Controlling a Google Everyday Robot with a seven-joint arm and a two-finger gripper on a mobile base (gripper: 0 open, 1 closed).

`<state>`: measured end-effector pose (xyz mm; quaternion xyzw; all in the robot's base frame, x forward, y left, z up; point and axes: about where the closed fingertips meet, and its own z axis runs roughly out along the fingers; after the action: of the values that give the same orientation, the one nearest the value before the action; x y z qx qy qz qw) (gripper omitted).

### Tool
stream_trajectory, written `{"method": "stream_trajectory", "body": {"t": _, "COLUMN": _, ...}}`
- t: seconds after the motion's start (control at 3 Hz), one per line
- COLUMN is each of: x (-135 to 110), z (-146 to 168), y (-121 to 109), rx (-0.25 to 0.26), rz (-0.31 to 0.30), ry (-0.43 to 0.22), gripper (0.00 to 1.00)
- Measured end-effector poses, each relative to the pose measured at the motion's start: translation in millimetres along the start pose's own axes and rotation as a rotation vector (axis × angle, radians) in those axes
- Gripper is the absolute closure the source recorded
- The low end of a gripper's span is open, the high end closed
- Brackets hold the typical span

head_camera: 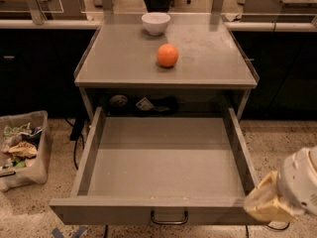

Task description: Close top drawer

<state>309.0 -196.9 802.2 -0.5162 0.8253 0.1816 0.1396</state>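
The top drawer (163, 157) of the grey cart is pulled far out toward me, and its inside is bare. Its flat front panel (99, 213) runs along the bottom of the view with a small dark loop handle (169, 218) at the centre. My gripper (270, 205) is at the lower right, just off the drawer's right front corner. It shows as a pale beige tip below a white rounded wrist (299, 185).
An orange (167, 55) and a white bowl (155, 23) sit on the cart top (208, 58). Small items (143, 104) lie in the dark space behind the drawer. A bin of rubbish (20, 148) stands on the speckled floor at the left. Dark counters flank the cart.
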Motion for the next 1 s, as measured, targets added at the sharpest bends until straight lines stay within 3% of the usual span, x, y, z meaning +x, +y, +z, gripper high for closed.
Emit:
{"method": "stream_trajectory", "body": {"t": 0.67, "x": 38, "z": 69, "y": 47, "rx": -0.136, "rz": 0.042, "ry": -0.049, "gripper": 1.0}}
{"method": "stream_trajectory", "body": {"t": 1.0, "x": 28, "z": 108, "y": 53, "rx": -0.177, "rz": 0.018, "ry": -0.064, "gripper": 1.0}}
